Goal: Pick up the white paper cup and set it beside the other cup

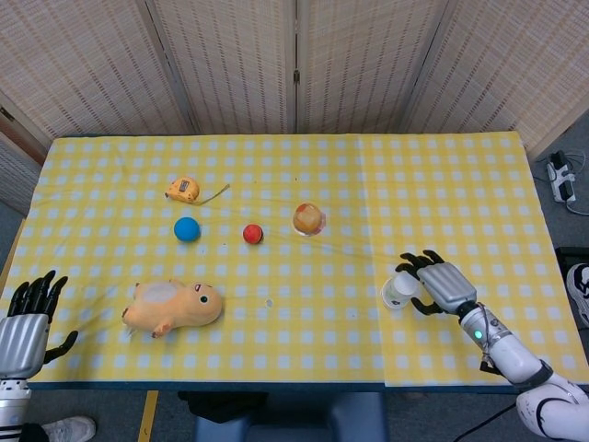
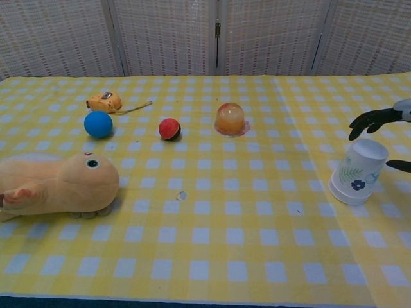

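1. Our right hand (image 1: 440, 284) sits just right of the white paper cup (image 1: 400, 289), fingers spread wide around it and holding nothing; whether any fingertip touches the cup we cannot tell.
2. The cup stands upside down, slightly tilted, on the yellow checked worktop (image 1: 460, 184) near its front right; a leaf and flower print shows on its wall in the chest view (image 2: 358, 171).
3. To grasp well, we judge we should close thumb and fingers evenly on opposite walls, gently so the paper does not crush, then lift straight before carrying.
4. The other cup (image 1: 308, 219), orange and translucent, also upside down, lies well apart, up and to the left, near the red ball (image 1: 252, 233).
5. Our left hand (image 1: 28, 318) hangs open off the worktop's front left corner.
6. In the chest view only dark fingertips (image 2: 363, 122) enter at the right edge; palm and thumb contact are cut off.
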`<action>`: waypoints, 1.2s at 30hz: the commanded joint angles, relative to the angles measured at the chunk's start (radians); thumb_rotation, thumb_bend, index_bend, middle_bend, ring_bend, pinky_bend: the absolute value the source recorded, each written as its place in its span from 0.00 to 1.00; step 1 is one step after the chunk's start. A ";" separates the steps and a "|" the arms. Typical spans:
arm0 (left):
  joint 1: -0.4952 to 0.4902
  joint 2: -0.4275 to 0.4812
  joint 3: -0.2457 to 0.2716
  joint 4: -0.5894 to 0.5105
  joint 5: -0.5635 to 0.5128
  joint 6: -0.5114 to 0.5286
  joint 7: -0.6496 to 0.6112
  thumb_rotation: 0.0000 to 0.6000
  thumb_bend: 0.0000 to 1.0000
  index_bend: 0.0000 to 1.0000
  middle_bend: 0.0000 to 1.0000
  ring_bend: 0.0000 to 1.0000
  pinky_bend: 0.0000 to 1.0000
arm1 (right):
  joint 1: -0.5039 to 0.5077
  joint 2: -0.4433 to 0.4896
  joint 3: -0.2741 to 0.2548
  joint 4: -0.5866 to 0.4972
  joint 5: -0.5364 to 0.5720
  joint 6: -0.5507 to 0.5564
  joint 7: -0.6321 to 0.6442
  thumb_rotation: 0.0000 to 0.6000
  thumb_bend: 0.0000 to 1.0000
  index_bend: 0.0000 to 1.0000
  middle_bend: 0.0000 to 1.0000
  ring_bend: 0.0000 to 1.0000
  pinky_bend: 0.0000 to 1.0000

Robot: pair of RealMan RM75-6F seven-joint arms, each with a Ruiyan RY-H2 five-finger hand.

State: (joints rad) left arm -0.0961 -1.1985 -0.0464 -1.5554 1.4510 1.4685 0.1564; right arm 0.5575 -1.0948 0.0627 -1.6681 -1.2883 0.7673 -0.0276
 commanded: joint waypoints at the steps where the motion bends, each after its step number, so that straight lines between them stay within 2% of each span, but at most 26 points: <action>1: -0.001 -0.001 -0.001 0.001 0.000 0.000 -0.001 1.00 0.32 0.04 0.00 0.00 0.00 | 0.002 -0.002 -0.001 0.002 0.002 0.001 0.002 1.00 0.47 0.25 0.12 0.15 0.05; 24: -0.001 -0.007 -0.001 0.012 -0.005 -0.006 -0.004 1.00 0.32 0.03 0.00 0.00 0.00 | 0.017 -0.020 -0.005 0.014 0.021 0.023 -0.012 1.00 0.48 0.34 0.15 0.15 0.06; 36: -0.005 -0.002 -0.002 0.000 -0.002 -0.007 0.002 1.00 0.32 0.03 0.00 0.00 0.00 | -0.013 0.073 0.012 -0.068 -0.054 0.107 0.087 1.00 0.49 0.34 0.16 0.16 0.06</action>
State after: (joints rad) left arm -0.1007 -1.2001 -0.0485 -1.5553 1.4495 1.4620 0.1580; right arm 0.5486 -1.0321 0.0709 -1.7263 -1.3322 0.8649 0.0438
